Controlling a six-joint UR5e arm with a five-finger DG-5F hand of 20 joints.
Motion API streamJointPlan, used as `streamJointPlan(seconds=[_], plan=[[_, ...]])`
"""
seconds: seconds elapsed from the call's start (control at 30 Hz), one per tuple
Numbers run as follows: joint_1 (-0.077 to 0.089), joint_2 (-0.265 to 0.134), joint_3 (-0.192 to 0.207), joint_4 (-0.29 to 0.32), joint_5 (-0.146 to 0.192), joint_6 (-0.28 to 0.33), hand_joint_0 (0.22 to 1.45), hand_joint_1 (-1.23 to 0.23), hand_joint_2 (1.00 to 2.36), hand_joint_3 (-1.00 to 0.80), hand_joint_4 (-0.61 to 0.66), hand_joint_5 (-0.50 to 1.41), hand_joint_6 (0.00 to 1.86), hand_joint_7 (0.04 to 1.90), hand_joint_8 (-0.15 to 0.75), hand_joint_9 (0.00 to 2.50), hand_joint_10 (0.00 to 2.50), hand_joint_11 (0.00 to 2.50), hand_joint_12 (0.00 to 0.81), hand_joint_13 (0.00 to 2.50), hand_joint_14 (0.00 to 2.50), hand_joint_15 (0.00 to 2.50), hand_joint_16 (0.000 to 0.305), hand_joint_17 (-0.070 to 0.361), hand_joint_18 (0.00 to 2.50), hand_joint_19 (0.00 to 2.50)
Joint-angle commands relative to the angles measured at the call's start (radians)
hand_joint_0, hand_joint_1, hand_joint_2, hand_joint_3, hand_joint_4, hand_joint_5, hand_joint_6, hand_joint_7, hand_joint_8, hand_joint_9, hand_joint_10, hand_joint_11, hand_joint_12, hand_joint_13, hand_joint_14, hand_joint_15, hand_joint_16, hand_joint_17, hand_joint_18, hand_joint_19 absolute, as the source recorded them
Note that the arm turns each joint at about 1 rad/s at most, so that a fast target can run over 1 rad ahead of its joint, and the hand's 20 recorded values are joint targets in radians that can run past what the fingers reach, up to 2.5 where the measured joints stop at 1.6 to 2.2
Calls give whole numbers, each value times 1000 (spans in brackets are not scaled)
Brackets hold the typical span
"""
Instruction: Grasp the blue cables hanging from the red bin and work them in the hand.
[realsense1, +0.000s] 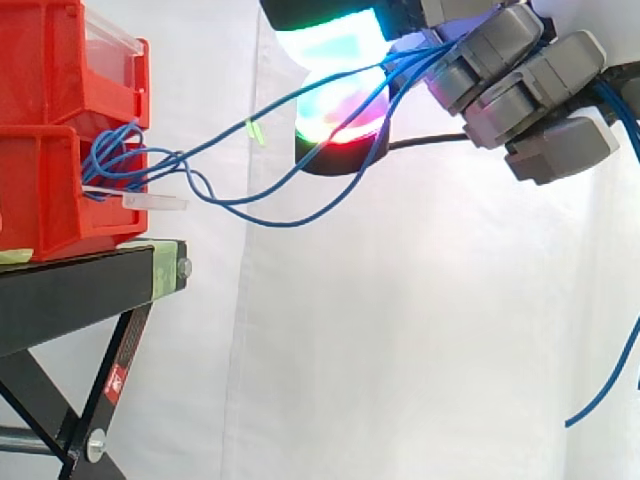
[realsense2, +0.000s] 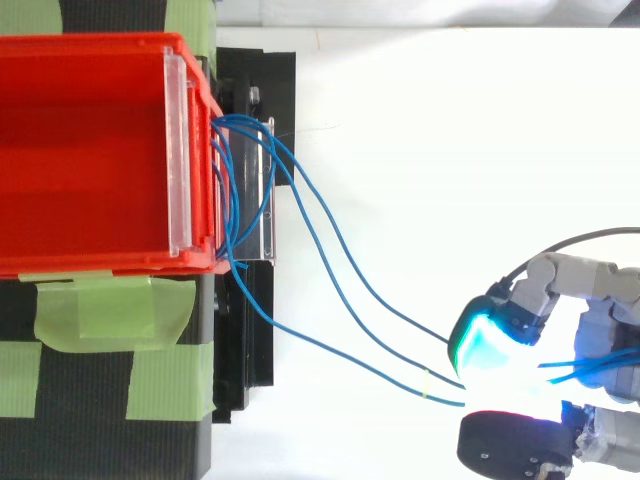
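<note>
Several thin blue cables (realsense1: 283, 224) come out of the front of the lower red bin (realsense1: 50, 190) and stretch up and to the right, off the stand. They end in my hand (realsense1: 520, 75), which is high at the right with its fingers curled. The cables pass between a glowing fingertip pad (realsense1: 340, 70) and the grey fingers, pinched there. In the top view the cables (realsense2: 398, 388) run from the bin's front wall (realsense2: 195, 150) to the hand (realsense2: 590, 300) at the lower right. A loose blue end (realsense1: 600, 390) hangs down behind the hand.
A second red bin (realsense1: 40, 60) is stacked on the lower one. Both sit on a black stand (realsense1: 70, 290) with green tape (realsense2: 110, 310) patches. A clear label strip (realsense1: 155, 202) sticks out from the lower bin. A small green tag (realsense1: 256, 132) marks one cable. A white curtain hangs behind.
</note>
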Motion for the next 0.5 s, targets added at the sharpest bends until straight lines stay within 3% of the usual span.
streamJointPlan(seconds=[0.0, 0.47], plan=[[0, 0, 0, 0, 0, -1, 909, -639, 1024, -389, 278, 301, 887, 1280, 460, 575, 2500, 2500, 475, 931, 2500, 1320, 53, 119, 1546, 1282], [0, -1, 0, 0, 0, -1, 910, -639, 1023, -394, 275, 307, 861, 1309, 458, 573, 2500, 2500, 469, 926, 2500, 1356, 52, 118, 1542, 1300]])
